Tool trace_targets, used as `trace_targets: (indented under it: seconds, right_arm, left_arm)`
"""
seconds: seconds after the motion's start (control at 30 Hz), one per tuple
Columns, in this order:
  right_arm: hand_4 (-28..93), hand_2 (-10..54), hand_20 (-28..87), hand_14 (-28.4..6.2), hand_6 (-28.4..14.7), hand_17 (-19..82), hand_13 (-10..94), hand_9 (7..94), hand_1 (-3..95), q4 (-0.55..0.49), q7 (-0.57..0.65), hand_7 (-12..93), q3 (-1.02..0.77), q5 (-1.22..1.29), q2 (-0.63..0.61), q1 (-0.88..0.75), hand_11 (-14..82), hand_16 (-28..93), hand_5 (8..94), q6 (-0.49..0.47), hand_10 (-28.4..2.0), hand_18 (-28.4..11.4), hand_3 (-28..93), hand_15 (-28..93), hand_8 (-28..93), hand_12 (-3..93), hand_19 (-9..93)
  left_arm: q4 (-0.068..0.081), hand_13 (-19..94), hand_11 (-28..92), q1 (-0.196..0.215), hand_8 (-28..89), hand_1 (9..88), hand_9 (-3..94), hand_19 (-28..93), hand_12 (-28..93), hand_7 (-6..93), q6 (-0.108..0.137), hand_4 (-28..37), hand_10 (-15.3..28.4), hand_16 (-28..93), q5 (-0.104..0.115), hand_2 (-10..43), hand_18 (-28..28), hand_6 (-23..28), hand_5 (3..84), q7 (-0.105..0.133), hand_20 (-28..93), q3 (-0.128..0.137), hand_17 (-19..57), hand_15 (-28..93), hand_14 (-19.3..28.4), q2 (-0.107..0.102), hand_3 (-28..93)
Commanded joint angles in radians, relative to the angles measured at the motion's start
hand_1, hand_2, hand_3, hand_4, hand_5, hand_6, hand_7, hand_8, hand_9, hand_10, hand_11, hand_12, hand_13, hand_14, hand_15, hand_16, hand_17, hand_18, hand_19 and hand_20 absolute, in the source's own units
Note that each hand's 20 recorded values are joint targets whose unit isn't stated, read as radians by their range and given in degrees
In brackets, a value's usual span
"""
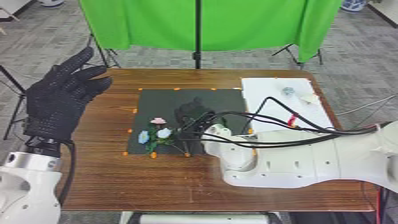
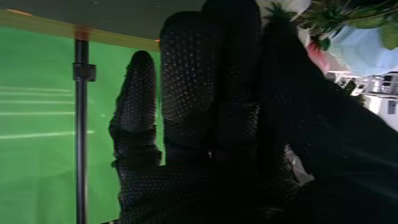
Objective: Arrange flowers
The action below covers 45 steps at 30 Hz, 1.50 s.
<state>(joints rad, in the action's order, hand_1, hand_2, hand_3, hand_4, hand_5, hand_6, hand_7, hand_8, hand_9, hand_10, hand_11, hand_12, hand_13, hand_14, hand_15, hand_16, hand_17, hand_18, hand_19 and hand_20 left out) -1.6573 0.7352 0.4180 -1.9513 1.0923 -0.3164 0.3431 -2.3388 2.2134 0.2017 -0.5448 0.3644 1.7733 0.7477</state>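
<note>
In the head view my left hand [image 1: 60, 95] is raised at the left, off the table, its fingers relaxed and open. My right hand [image 1: 192, 114] is over the middle of the black mat [image 1: 164, 100], just right of a small group of flowers. That group has a pink flower [image 1: 158, 121], a light blue flower [image 1: 144, 137] and a white flower [image 1: 163, 133] with green leaves. In the right wrist view my right hand [image 2: 200, 130] has straight fingers, with the blue flower [image 2: 362, 50] and the pink flower [image 2: 317, 56] beyond the thumb.
A white sheet [image 1: 266, 92] at the back right bears a pale blue flower [image 1: 288, 91] and a cream flower [image 1: 309, 99]. Black cables [image 1: 266, 143] hang along my right arm, over the mat. Orange markers line the mat's edge. Behind the table stands a green backdrop [image 1: 151, 25].
</note>
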Motion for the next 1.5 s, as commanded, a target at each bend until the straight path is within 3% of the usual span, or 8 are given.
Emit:
trace_targets:
  seconds: [0.03,0.27,0.73,0.9,1.2,1.5]
  right_arm:
    - [-28,-9.5,27,-5.0,3.0,21,72,83.5,42.0,-0.003,0.004,28,-0.010,-0.002,0.003,0.021,23.4,17,68.8,0.016,-6.9,-16.7,75,62,-5,23.2,78]
    - [-28,-9.5,29,-5.6,3.0,20,70,80.0,36.0,-0.014,-0.005,24,-0.006,0.001,0.002,0.031,29.3,17,65.5,0.036,-8.3,-17.0,81,63,-15,17.0,77]
    - [-28,-9.5,30,-5.9,2.6,20,70,79.4,34.0,-0.038,-0.018,24,-0.018,0.009,-0.012,0.033,29.9,17,64.6,0.046,-9.1,-17.6,80,64,-15,16.8,77]
    - [-28,-9.5,30,-6.1,2.5,20,70,79.5,33.5,-0.052,-0.021,24,-0.017,0.021,-0.017,0.045,30.1,17,64.8,0.059,-9.3,-17.8,81,64,-15,16.8,77]
    - [-28,-9.5,31,-6.4,2.3,20,70,79.5,32.4,-0.079,-0.026,24,-0.028,0.022,-0.036,0.064,30.2,16,64.7,0.080,-9.6,-18.0,81,65,-15,16.9,77]
    - [-28,-9.5,31,-6.7,1.9,19,70,79.6,31.1,-0.093,-0.005,23,-0.035,0.018,-0.073,0.109,30.2,17,64.7,0.119,-10.0,-18.4,81,65,-15,16.9,77]
  left_arm:
    - [0.003,23,30,0.016,-8,19.8,31.7,59,12,11.5,0.003,-28.3,20.1,-12,-0.003,6.0,22.6,8.6,34.3,-0.020,34,0.003,-6.4,61,28.4,0.018,76]
    - [0.002,23,30,0.018,-8,19.9,31.7,59,12,11.6,-0.001,-28.3,20.1,-12,-0.007,6.1,22.6,8.6,34.3,-0.027,34,0.007,-6.4,61,28.4,0.024,76]
    - [0.004,23,30,0.011,-8,20.0,31.7,59,12,11.5,-0.005,-28.3,20.1,-12,-0.015,6.1,22.6,8.6,34.3,-0.053,34,0.007,-6.4,61,28.4,0.035,76]
    - [0.002,23,30,0.021,-8,20.0,31.7,59,12,11.4,0.004,-28.3,20.1,-12,-0.007,6.2,22.6,8.7,34.3,-0.043,34,0.010,-6.4,61,28.3,0.026,76]
    - [0.001,23,30,0.024,-8,20.0,31.7,59,12,11.4,0.007,-28.3,20.1,-12,-0.009,6.2,22.6,8.7,34.3,-0.052,34,0.011,-6.5,61,28.4,0.035,76]
    - [-0.011,23,30,0.061,-8,19.9,31.7,59,12,11.5,0.022,-28.3,20.1,-12,-0.009,6.2,22.6,8.6,34.3,-0.035,34,0.035,-6.5,61,28.4,0.040,76]
